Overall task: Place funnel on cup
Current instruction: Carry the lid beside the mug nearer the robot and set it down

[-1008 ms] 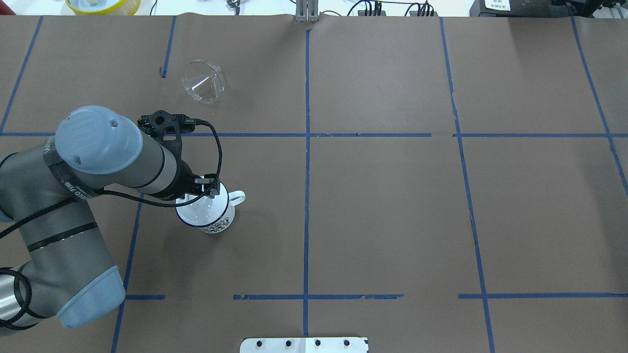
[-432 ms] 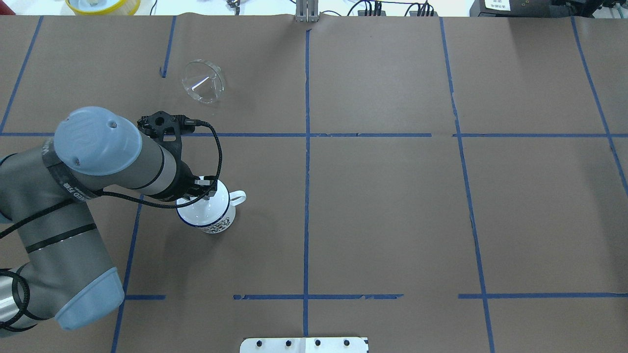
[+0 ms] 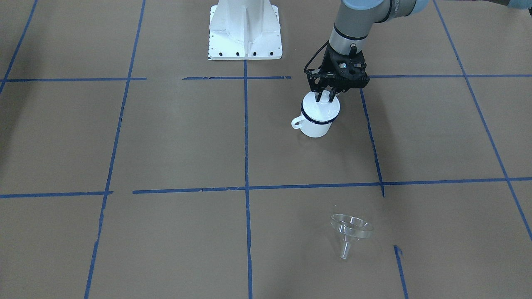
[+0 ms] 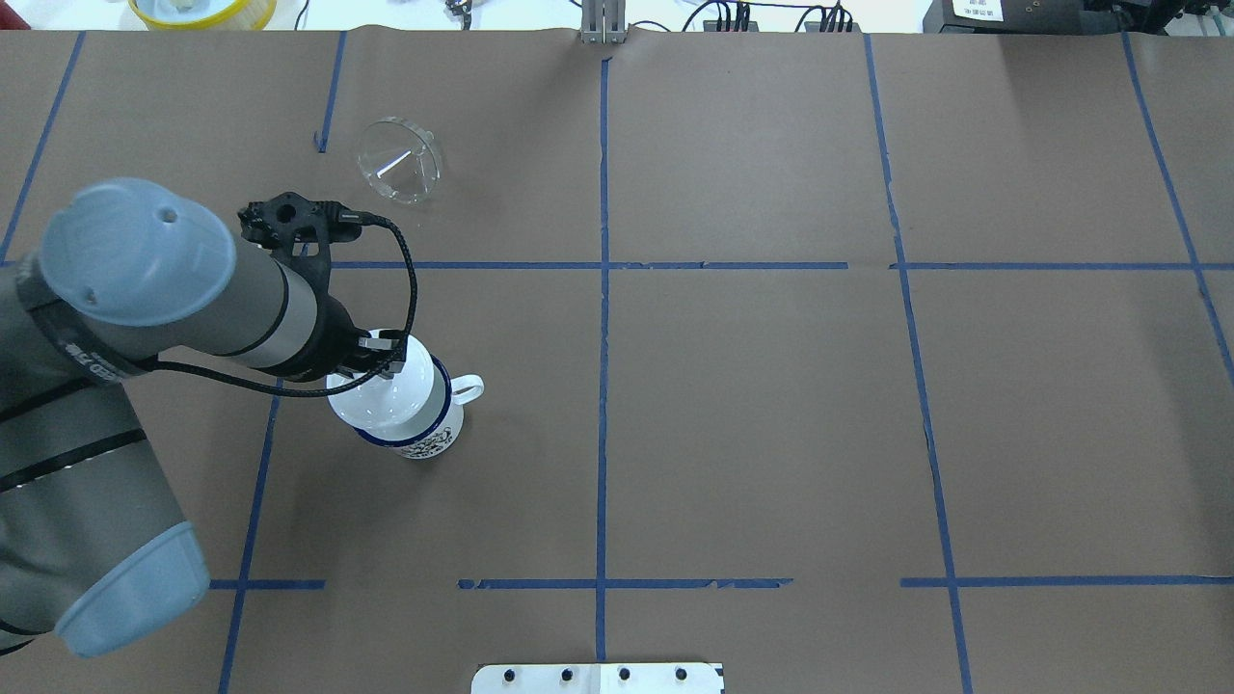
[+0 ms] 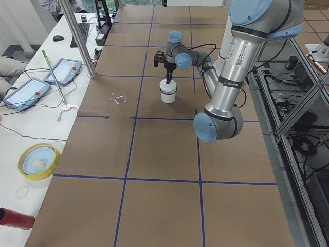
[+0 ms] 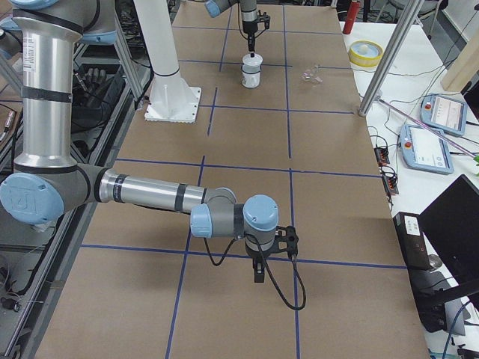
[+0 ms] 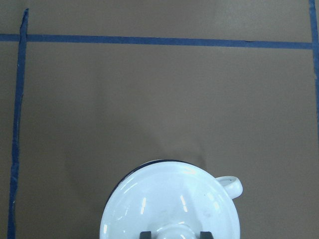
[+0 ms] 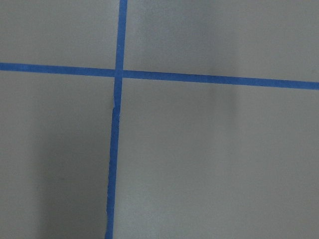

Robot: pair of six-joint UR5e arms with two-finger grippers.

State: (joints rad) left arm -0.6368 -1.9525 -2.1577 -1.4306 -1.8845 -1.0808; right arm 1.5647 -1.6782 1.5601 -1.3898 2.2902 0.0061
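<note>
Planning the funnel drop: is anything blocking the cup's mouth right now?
Yes. A white lid sits over the mouth of the cup, gripped from above by the left end effector. The funnel lies apart on the table, with nothing holding it.

Colour-wise: the bench [image 3: 166, 137] is plain brown, with a grid of blue tape lines [image 3: 246, 137] across it. The cup [image 3: 316, 126] is white with a dark blue rim, and the overhead view shows a black squiggly print on its side. The lid [image 3: 321, 109] is white too. The funnel [image 3: 351, 227] is see-through clear. The left pincer [image 3: 325, 97] is black, its arm [image 4: 135, 251] grey with pale blue caps.
</note>
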